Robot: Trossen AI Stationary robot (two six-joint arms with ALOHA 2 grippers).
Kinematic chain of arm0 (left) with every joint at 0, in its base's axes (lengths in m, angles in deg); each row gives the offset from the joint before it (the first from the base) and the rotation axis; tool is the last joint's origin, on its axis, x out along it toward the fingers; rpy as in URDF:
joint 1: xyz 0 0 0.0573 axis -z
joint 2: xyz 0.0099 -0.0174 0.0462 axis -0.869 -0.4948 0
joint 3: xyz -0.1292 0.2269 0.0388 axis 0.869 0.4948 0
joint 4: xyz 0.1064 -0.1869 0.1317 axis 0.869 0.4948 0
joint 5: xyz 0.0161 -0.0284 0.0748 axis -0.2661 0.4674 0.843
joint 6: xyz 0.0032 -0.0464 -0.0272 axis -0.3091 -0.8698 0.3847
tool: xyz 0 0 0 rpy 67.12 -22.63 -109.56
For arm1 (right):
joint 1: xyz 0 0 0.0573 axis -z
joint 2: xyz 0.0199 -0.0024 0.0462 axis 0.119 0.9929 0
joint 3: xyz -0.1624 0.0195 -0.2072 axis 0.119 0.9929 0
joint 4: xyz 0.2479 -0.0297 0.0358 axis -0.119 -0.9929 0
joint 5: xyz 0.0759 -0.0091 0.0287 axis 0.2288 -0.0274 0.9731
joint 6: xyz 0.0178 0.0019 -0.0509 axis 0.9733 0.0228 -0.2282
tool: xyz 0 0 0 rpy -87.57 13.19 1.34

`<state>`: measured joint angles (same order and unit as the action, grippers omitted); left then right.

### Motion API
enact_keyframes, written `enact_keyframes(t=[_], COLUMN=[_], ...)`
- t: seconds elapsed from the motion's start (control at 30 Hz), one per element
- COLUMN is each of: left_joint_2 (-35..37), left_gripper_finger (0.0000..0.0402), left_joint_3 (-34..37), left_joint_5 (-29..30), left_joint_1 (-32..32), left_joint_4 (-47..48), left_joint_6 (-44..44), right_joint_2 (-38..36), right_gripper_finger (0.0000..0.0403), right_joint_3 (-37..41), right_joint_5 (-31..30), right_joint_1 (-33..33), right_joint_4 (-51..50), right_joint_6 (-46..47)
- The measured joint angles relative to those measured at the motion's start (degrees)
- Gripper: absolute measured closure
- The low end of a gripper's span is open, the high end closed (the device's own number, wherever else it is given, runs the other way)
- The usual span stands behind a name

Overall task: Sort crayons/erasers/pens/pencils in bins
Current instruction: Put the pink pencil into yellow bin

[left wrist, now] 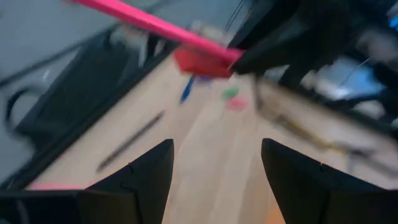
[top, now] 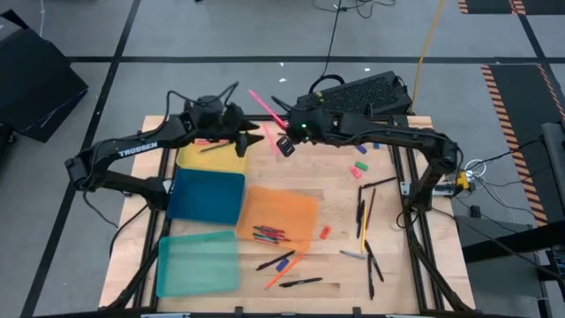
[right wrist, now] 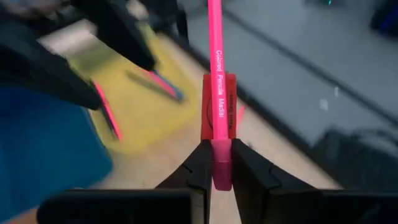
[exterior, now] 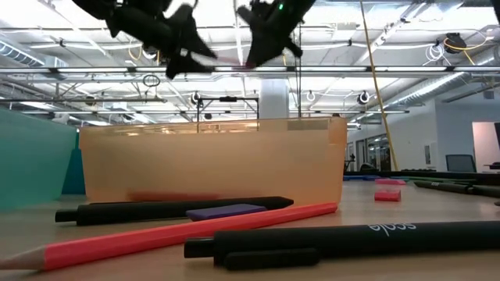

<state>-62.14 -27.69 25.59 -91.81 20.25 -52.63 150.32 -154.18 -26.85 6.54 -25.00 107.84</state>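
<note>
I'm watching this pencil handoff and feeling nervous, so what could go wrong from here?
1. The right gripper pinches the long pink pencil near one end, so the long free length could swing or slip out.
2. The open left gripper hovers close by; the arms could bump each other above the table.
3. If dropped here, the pencil might miss the yellow plastic bin and roll off the wooden table.

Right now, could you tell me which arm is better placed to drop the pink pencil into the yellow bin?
The right. The right gripper is shut on the pink pencil, raised beside the yellow bin. The left gripper is open and empty above that bin, so it would first need a handover.
</note>
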Motion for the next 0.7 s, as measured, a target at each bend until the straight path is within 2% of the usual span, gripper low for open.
enact_keyframes(t=[0.1,0.23,0.4,0.7], left_joint_2=[0.21,0.24,0.26,-0.21], left_gripper_finger=[0.0156,0.0156,0.0156,0.0156], left_joint_3=[0.04,0.04,0.04,0.04], left_joint_5=[-2.59,-6.26,-6.61,-5.74], left_joint_1=[0.00,0.00,-0.04,0.93], left_joint_4=[-7.61,-20.59,-34.51,-37.09], left_joint_6=[-2.42,-6.72,-11.85,-14.18], right_joint_2=[-3.38,-6.87,-9.73,-9.63], right_gripper_finger=[0.0367,0.0367,0.0367,0.0367], right_joint_3=[-0.02,-0.09,-0.14,0.82], right_joint_5=[-2.18,-2.20,-2.11,-1.58], right_joint_1=[-1.54,-3.03,-4.14,-4.16], right_joint_4=[4.23,10.04,16.64,14.87], right_joint_6=[-3.89,-8.98,-13.45,-15.86])
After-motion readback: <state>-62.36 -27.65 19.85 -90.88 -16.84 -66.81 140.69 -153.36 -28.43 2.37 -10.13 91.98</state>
